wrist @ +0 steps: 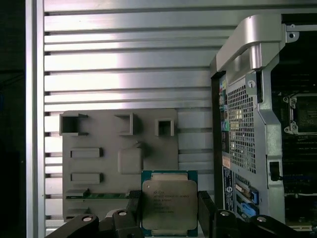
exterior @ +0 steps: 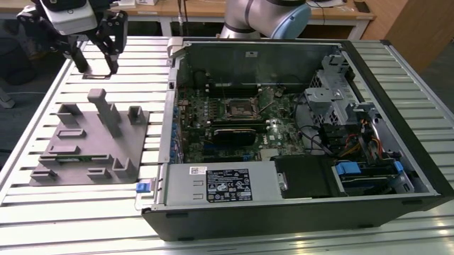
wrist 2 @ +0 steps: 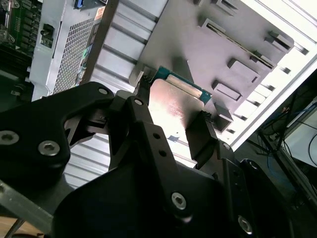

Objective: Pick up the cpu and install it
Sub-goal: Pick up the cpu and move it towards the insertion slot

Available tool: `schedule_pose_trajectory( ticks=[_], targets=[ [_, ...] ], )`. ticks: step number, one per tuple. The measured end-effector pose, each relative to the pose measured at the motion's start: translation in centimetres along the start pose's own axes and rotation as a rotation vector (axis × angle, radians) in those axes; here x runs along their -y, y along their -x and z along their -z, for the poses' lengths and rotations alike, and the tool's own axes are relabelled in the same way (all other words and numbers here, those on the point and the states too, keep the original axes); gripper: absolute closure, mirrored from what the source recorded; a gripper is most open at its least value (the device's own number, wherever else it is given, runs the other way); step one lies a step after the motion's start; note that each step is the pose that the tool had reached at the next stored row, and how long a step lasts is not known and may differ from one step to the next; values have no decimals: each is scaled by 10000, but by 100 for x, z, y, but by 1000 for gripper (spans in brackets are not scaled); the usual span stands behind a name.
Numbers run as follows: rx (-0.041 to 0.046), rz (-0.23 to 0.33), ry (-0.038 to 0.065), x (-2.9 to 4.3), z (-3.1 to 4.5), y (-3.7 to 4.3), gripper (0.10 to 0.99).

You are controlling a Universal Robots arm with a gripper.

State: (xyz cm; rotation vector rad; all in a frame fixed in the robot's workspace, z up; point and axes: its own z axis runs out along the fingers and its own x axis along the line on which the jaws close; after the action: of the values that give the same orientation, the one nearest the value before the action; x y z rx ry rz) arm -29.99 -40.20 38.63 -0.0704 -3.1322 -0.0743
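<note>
the tool [exterior: 97, 68] hangs near the bench's [exterior: 142, 50] far corner on the exterior view's left, just beyond the far edge of the grey tray [exterior: 85, 154]. in both wrist views its fingers [wrist: 205, 208] are clamped on the cpu [wrist: 169, 203], one on each opposite side, with the silvery top facing the first wrist view. the chip looks to be held clear of the tray, whose pockets and green memory stick [wrist: 99, 195] lie beneath it. so the pick-up looks done and the carry is the step in hand. nothing is installed yet: the black socket [exterior: 241, 108] inside the open computer case [exterior: 426, 180] looks unfilled, well apart from the tool. in my judgement the rest calls for keeping the chip level and square to the socket frame, since a tilted or turned chip would not seat.
</note>
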Motion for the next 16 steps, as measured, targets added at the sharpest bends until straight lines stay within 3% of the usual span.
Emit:
schedule_pose_trajectory(
  ticks=[3, 4, 16],
  targets=[
    [-6, -1, 0, -2, 0, 45, 545],
    [-16, -2, -1, -6, 1, 126, 545],
    [-42, -3, 1, -15, 3, 330, 545]
  ],
)
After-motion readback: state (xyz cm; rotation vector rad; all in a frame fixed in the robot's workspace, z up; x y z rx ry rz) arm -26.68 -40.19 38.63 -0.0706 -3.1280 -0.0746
